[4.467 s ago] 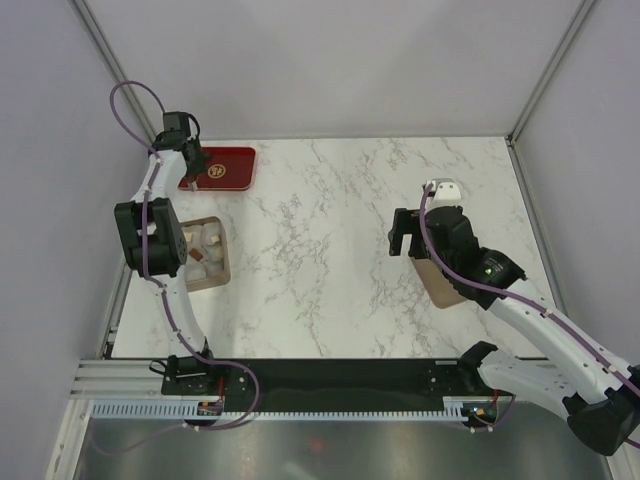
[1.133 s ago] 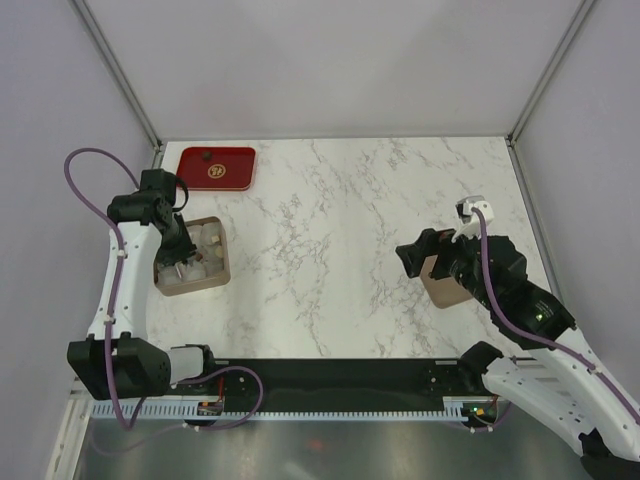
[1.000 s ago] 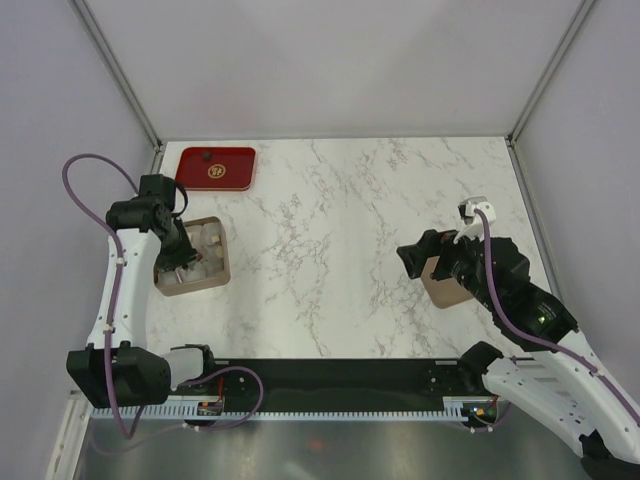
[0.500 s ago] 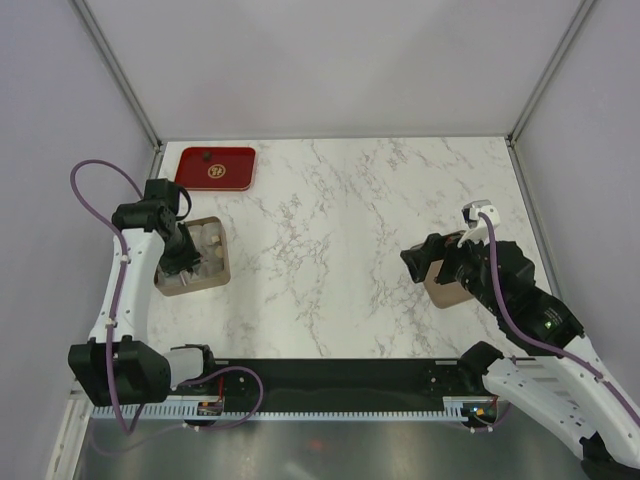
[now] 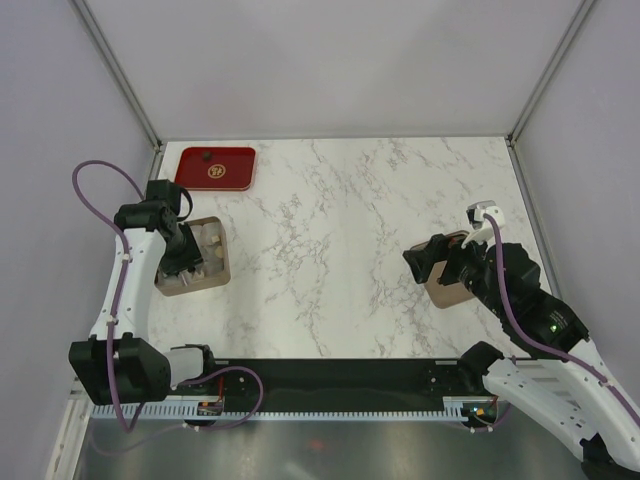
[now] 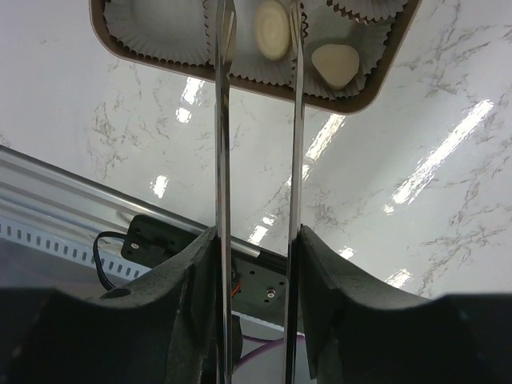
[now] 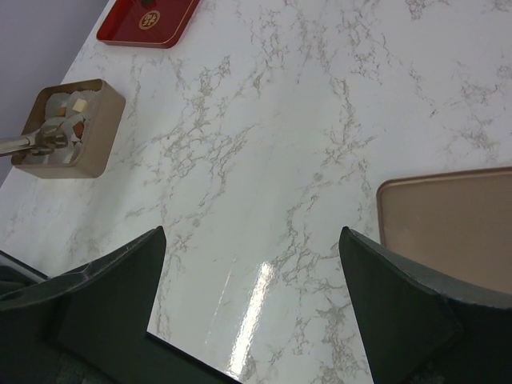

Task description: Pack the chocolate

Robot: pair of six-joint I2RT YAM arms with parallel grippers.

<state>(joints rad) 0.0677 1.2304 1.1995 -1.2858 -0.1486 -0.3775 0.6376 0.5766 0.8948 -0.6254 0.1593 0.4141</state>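
The tan box [image 5: 213,277] holds white paper cups with chocolate in them. My left gripper [image 5: 184,263] hangs over the box's left part. In the left wrist view its two thin metal blades [image 6: 220,120] stand apart on either side of a cream oval chocolate [image 6: 272,38] that lies in a cup, with a gap on each side. A second cream piece [image 6: 334,65] sits in the cup to the right. A small dark piece [image 5: 205,155] lies on the red tray [image 5: 232,171]. My right gripper [image 7: 252,264] is wide open above bare marble, beside the flat tan lid [image 7: 456,228].
The red tray [image 7: 120,30] and the box [image 7: 102,140] lie at the table's far left in the right wrist view. The lid [image 5: 447,293] lies at the right under my right arm. Metal frame posts and grey walls close in both sides.
My left arm has come from the red tray to the box, and its blades have spread apart over the last second. My right arm has drifted slightly to the right.
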